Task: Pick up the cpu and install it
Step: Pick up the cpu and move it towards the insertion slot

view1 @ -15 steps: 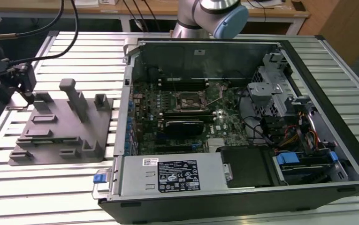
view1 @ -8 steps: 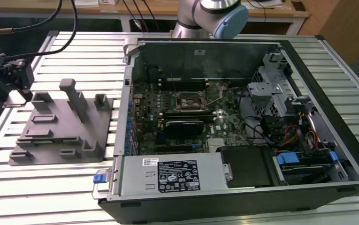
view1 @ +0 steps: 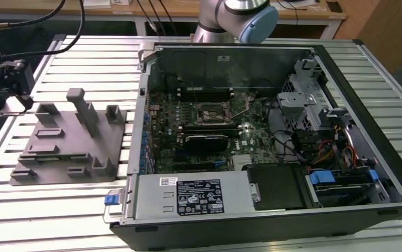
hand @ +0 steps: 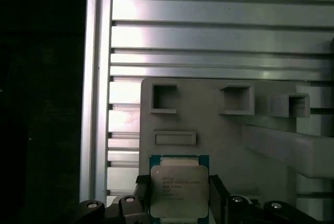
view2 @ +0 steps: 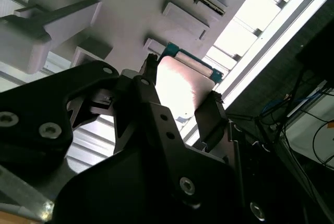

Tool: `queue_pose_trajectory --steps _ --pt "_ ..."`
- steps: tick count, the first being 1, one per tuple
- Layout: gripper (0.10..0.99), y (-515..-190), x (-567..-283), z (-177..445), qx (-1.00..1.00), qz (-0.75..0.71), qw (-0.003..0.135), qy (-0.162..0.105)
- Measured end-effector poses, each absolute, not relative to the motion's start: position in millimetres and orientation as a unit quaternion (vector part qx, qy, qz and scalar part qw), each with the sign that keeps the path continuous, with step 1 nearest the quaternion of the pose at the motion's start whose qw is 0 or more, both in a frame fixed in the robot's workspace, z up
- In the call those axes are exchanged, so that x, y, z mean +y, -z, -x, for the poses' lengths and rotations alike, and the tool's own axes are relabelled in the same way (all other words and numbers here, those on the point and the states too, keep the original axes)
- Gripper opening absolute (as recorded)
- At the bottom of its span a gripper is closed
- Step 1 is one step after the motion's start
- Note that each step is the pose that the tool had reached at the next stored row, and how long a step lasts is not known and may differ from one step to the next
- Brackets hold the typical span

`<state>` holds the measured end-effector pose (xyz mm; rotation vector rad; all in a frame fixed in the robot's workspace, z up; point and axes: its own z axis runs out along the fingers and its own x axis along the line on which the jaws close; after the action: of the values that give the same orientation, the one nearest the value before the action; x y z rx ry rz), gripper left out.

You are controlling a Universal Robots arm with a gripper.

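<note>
Item: gripper (hand: 177,203), at the exterior view's left, over the far left corner of the grey fixture block (view1: 68,142). Jaws narrowed onto the cpu (hand: 179,187); black fingers (hand: 218,195) press its two opposite edges in both wrist views.
Item: cpu, silver top facing up, green border showing, clamped between the fingers above the block's corner.
Item: open computer case (view1: 376,131), to the exterior view's right, just beside the block, motherboard socket (view1: 213,111) exposed.
Item: slatted aluminium table (view1: 47,220), carrying block and case.
</note>
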<state>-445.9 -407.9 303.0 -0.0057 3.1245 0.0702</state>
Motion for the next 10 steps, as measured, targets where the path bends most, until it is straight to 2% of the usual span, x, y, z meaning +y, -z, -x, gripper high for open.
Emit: queue_pose_trajectory --steps 10 --pt "0.541 -323 -408 446 1.0 0.002 0.008 -0.022"
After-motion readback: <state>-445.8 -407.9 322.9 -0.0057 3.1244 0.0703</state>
